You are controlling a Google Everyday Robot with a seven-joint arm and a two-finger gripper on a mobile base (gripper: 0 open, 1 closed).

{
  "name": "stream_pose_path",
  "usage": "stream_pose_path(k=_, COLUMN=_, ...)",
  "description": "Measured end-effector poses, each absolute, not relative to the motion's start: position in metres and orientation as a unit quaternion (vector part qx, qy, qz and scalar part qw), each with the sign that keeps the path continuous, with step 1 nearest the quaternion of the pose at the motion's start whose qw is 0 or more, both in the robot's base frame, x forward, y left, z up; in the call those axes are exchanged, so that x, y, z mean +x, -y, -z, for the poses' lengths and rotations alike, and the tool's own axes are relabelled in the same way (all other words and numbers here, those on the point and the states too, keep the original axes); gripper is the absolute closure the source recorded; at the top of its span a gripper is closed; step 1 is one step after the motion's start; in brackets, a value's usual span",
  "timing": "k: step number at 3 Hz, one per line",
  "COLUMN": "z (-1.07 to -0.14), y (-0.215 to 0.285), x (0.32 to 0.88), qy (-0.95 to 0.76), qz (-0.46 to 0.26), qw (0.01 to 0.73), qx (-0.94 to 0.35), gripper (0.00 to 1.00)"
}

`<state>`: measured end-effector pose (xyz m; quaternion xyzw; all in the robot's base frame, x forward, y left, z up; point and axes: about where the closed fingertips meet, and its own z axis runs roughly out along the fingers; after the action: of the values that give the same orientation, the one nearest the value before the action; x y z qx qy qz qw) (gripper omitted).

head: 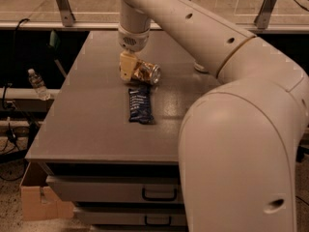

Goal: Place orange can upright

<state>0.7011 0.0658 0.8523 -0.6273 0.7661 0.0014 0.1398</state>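
Observation:
The orange can (pixel 145 73) lies on its side on the grey table (pixel 87 115), a little behind the middle, with its silver top facing right. My gripper (pixel 126 66) hangs from the arm that reaches in from the right and comes down at the can's left end, touching or nearly touching it. The can rests on the table surface and is not lifted.
A dark blue snack wrapper (pixel 140 103) lies just in front of the can. The base of a pale can (pixel 200 67) peeks out behind my arm at the back right. Drawers (pixel 116 192) are under the table. A water bottle (pixel 36 84) and a cardboard box (pixel 38 202) are at the left.

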Motion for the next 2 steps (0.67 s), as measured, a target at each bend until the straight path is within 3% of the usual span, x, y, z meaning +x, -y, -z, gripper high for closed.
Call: stream_pose_path(k=2, z=-0.8501, y=-0.0561, x=0.7000, qy=-0.775, qz=0.008, qw=0.136, qx=-0.617, gripper=0.87)
